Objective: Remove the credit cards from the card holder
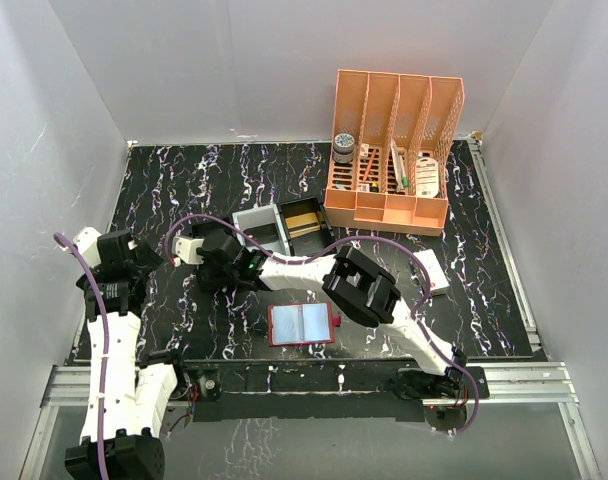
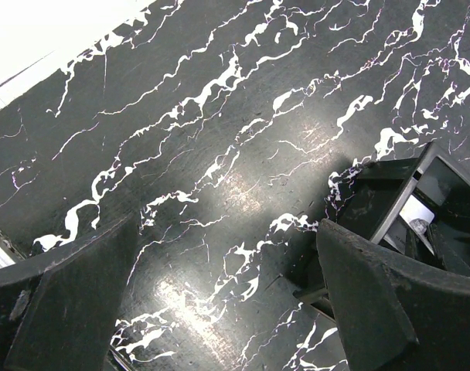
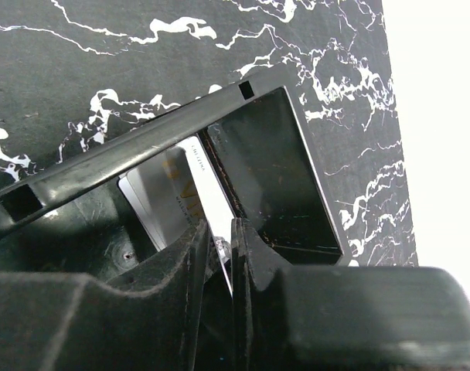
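Currently your right gripper sits narrow around a credit card in the black tray, though you cannot tell whether it grips; your left gripper gapes wide, holding nothing.

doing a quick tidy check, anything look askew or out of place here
Credit cards lean tilted in a black tray compartment rather than lying flat, with the right hand straddling one. The red card holder lies spread open on the table.

The left gripper hangs over the black marbled table (white veins throughout), fingers spread wide; a black compartmented tray lies partly behind the right-hand finger.
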### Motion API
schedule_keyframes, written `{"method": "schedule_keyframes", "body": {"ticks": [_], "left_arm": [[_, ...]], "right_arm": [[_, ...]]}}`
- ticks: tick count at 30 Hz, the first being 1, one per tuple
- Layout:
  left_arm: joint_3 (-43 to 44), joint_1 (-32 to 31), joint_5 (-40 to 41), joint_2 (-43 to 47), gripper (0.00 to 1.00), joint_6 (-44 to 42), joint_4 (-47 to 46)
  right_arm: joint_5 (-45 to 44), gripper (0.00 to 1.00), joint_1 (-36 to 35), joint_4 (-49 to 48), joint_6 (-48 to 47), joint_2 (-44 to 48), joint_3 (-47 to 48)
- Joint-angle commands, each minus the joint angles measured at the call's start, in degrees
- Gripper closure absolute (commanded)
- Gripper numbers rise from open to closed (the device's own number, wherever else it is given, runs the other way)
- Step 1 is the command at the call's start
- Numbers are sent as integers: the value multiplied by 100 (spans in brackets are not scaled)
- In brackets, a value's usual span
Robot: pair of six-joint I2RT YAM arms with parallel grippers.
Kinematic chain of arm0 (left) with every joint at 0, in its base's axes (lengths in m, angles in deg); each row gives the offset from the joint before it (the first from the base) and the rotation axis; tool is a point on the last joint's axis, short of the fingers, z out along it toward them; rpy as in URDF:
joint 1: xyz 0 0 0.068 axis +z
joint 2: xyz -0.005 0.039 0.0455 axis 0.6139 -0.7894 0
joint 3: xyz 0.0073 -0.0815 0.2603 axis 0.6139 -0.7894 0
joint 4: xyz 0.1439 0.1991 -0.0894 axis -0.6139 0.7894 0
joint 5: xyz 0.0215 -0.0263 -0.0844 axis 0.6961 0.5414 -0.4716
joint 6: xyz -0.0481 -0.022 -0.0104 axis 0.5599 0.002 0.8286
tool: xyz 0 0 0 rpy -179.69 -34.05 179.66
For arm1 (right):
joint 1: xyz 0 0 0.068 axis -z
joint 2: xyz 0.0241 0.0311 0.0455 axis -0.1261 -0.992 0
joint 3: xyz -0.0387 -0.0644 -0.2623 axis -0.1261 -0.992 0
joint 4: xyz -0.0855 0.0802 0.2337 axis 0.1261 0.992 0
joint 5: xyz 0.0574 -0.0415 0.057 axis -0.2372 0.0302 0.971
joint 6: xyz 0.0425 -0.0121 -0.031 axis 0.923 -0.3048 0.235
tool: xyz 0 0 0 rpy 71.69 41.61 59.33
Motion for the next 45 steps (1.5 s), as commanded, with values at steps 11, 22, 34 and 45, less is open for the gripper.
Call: {"method": "schedule_keyframes", "body": {"ticks": [11,22,34,45], "left_arm": [[151,-19,113,53,1,-11,21],[128,-15,51,49,1,-32,-24],[111,-20,77,31,1,-23,-20],[121,-20,64,31,1,-30,-18]], "right_arm": [[406,63,14,15,-145,14,110],[648,53,109,184,176,84,203],[848,76,188,557,3609,770,213],[443,93,173,2314,5394,162,1420]]}}
